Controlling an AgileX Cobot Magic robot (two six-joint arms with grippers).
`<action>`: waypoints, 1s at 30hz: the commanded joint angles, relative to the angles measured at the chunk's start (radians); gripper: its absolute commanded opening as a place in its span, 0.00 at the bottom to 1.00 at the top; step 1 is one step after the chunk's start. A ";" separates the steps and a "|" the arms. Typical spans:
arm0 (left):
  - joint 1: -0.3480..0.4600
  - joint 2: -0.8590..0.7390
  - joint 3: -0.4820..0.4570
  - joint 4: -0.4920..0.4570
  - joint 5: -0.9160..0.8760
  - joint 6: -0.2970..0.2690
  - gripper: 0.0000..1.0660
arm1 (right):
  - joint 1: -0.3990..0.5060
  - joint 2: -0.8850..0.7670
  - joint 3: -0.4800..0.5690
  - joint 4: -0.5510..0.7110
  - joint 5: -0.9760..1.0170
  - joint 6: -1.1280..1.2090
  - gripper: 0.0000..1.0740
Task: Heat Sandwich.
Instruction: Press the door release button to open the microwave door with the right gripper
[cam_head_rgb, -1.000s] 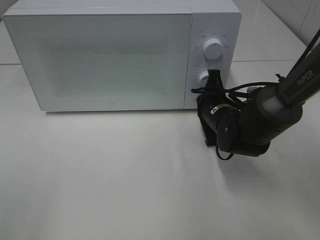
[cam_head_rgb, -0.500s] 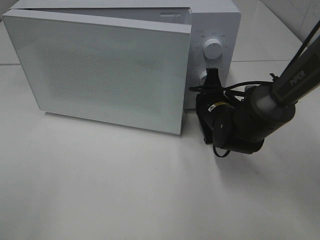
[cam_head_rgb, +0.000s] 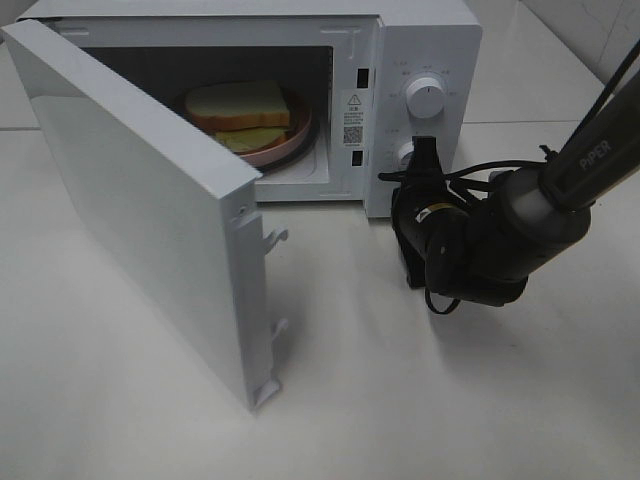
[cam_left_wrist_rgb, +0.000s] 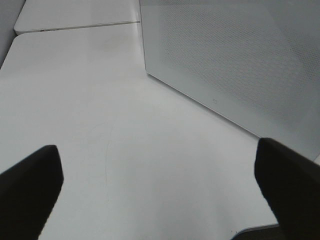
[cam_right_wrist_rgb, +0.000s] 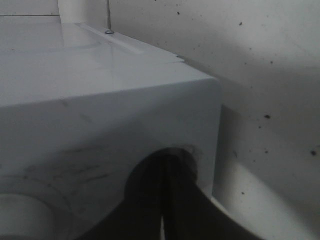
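"Black fingers of the right gripper (cam_head_rgb: 428, 152) were pressed together, holding nothing, and their tip sat at the lower knob (cam_head_rgb: 408, 156) on the microwave (cam_head_rgb: 430, 40). What about the other one?"

"The left gripper (cam_left_wrist_rgb: 156, 167) hung with its jaws wide apart and nothing between them, over bare table (cam_left_wrist_rgb: 100, 125), with the dotted panel of the door (cam_head_rgb: 150, 220) near. And the food?"

"The sandwich (cam_head_rgb: 238, 103) lay on the pink plate (cam_head_rgb: 290, 143) inside the cavity, with the door standing wide open. So loading looked done. I judged that shutting the door and setting the upper dial (cam_head_rgb: 427, 98) were left — though nothing showed whether heat had already run."

"Any writing?"

"The right arm (cam_head_rgb: 560, 200) read 'PiPER'. A sticker (cam_head_rgb: 353, 118) on the inner frame carried a QR code and small print — too small to read, like the marks around both dials."
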 joint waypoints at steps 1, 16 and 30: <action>0.000 -0.027 0.002 -0.004 -0.006 -0.007 0.95 | -0.043 -0.009 -0.088 -0.076 -0.174 0.021 0.01; 0.000 -0.027 0.002 -0.004 -0.006 -0.007 0.95 | -0.043 -0.078 -0.060 -0.098 0.097 0.016 0.02; 0.000 -0.027 0.002 -0.004 -0.006 -0.007 0.95 | -0.043 -0.215 0.065 -0.185 0.358 -0.007 0.02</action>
